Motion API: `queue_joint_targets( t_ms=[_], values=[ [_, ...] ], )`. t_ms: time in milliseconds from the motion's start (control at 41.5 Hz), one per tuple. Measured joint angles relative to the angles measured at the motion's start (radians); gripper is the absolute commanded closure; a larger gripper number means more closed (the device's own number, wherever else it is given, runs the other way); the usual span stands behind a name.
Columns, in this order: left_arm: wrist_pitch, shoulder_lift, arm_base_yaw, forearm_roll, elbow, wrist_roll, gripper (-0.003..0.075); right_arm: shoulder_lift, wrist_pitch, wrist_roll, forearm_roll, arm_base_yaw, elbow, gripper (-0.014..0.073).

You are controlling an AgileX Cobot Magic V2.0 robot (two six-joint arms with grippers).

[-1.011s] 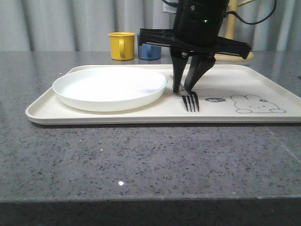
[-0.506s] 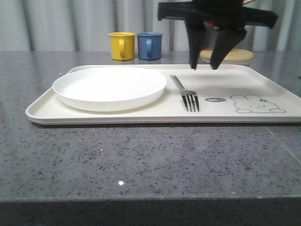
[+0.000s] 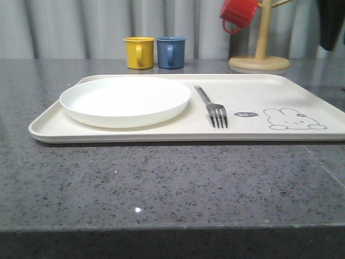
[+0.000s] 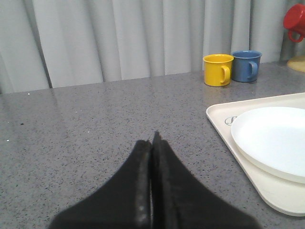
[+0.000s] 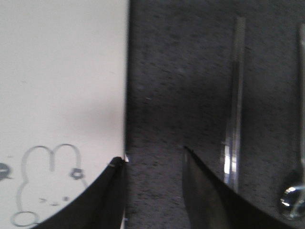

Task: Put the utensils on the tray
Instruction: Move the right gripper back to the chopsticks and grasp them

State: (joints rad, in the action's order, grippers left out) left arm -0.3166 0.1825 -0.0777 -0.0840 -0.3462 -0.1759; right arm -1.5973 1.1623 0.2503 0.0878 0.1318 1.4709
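Observation:
The cream tray (image 3: 280,89) lies across the middle of the table in the front view. On its left half sits the white plate (image 3: 125,100), and the silver fork (image 3: 213,108) lies just right of the plate, tines toward the camera. In the right wrist view my right gripper (image 5: 152,155) is open and empty above bare table, just past the tray's (image 5: 62,95) edge by the bunny drawing. The flat chopsticks (image 5: 236,95) and the spoon (image 5: 298,157) lie on the table beyond that edge. My left gripper (image 4: 153,139) is shut and empty over the table, off the tray's (image 4: 220,119) plate end.
A yellow mug (image 3: 139,52) and a blue mug (image 3: 171,52) stand behind the tray. A wooden mug stand (image 3: 261,43) with a red mug (image 3: 239,13) hanging on it is at the back right. A dark part of the right arm (image 3: 330,21) shows beside the stand.
My right gripper has let go of the fork, risen, and moved right past the tray's edge. The fork stays on the tray beside the plate.

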Motion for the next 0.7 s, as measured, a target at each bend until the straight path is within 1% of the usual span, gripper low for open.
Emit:
queue_joint_targets(
  t_ms=[169, 289, 457, 698],
  values=[
    [0.000, 0.000, 0.000, 0.000, 0.000, 0.000, 0.0739, 0.028, -0.059, -0.113, -0.029, -0.148, -0.134, 0.0273],
    [0.000, 0.000, 0.000, 0.000, 0.000, 0.000, 0.0739, 0.026, -0.095, -0.175, -0.069, -0.210, -0.196, 0.0273],
    [0.000, 0.000, 0.000, 0.000, 0.000, 0.000, 0.0739, -0.008, -0.119, -0.219, -0.088, -0.236, -0.212, 0.0273],
    [0.000, 0.000, 0.000, 0.000, 0.000, 0.000, 0.0739, -0.047, -0.165, -0.228, -0.088, -0.236, -0.212, 0.0274]
  ],
)
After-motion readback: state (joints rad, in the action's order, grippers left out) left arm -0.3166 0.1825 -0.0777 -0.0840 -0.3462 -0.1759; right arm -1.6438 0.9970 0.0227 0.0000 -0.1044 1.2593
